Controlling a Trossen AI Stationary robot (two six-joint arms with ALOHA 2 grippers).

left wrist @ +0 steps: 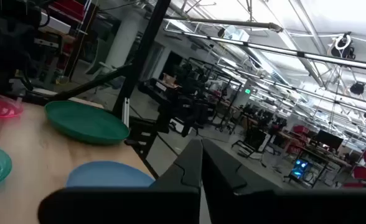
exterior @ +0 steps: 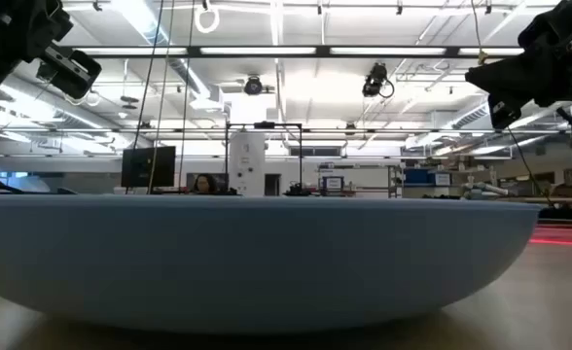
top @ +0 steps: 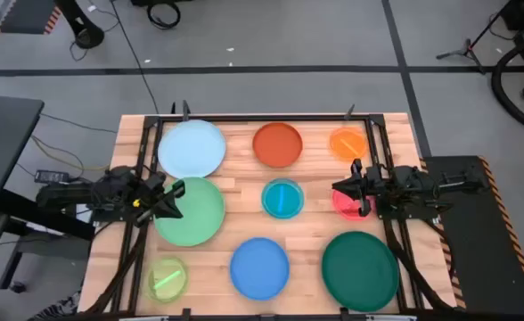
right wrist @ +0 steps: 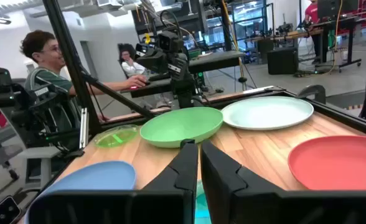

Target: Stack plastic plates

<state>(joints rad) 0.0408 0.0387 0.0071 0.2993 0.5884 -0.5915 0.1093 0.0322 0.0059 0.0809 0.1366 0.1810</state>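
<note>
The left gripper (top: 175, 201) and right gripper (top: 344, 192) are seen closed and empty above nine plates (top: 284, 198) spread separately across the table (top: 235, 183). The plates are judged light, stiff, slippery, best pinched at rims.

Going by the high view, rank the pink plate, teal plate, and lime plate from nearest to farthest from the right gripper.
1. pink plate: directly under the right gripper, at the table's right side.
2. teal plate: table centre.
3. lime plate: far front-left corner.
</note>
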